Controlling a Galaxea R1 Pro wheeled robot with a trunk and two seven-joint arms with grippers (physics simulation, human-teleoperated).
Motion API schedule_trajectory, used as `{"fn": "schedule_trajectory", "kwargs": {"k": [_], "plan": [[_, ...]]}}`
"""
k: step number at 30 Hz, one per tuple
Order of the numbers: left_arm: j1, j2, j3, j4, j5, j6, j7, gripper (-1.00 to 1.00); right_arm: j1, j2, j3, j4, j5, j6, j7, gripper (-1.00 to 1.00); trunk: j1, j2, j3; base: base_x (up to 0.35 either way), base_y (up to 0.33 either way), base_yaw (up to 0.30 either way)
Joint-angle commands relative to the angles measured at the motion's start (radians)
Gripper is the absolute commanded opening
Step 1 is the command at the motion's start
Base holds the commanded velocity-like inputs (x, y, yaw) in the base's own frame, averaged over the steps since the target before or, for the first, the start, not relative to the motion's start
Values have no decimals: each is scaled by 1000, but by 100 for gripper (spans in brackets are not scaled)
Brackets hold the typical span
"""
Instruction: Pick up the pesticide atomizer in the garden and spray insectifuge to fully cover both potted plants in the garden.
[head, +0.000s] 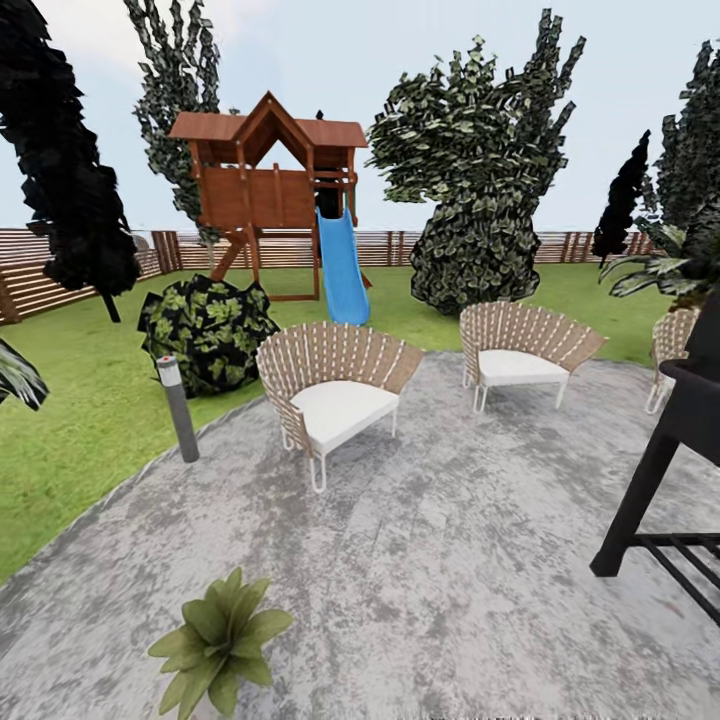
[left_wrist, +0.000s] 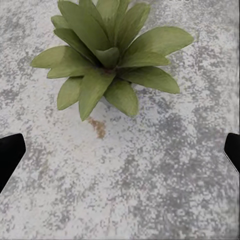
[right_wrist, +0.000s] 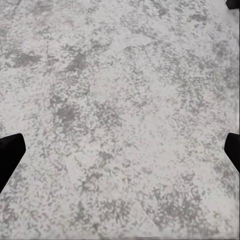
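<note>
One potted plant, a low rosette of pointed green leaves, stands on the grey mottled patio at the bottom left of the head view. In the left wrist view the same potted plant lies a short way ahead of my left gripper, which is open, its black fingertips wide apart over bare paving. My right gripper is open too, above bare patio stone. The pesticide atomizer is out of view.
Two woven chairs stand mid-patio, a third at the right edge. A grey bollard lamp marks the lawn border. A black metal stand juts in on the right. Beyond are a bush, a playhouse with slide and a fence.
</note>
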Motion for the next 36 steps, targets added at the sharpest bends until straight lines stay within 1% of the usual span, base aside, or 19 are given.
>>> {"fn": "schedule_trajectory", "kwargs": {"k": [1, 9, 15, 21, 24, 36], "plan": [[0, 0, 2, 1, -1, -3, 0, 100, 0, 0, -1, 0, 0, -2, 1, 100, 0, 0, -1, 0, 0, -300], [1, 0, 2, 1, 7, -3, 1, 100, 0, 0, -1, 1, 0, -2, 1, 100, 0, 0, -1, 0, 0, -300], [1, 0, 2, 2, 6, -3, 0, 100, 0, 0, -1, 0, 0, -2, 1, 100, 0, 0, -1, -4, 0, -300], [1, 0, 2, 2, 0, -3, 0, 100, 0, 0, -1, 1, 0, -2, 1, 100, 0, 0, -1, -224, 0, -300], [1, 0, 2, 2, 3, -3, 1, 100, 0, 0, -1, 0, 0, -2, 1, 100, 0, 0, -1, -251, 0, -300], [1, 0, 2, 2, 6, -3, 0, 100, 0, 0, -3, -1, -4, -2, -1, 100, 0, 0, -1, -22, 0, -300]]}}
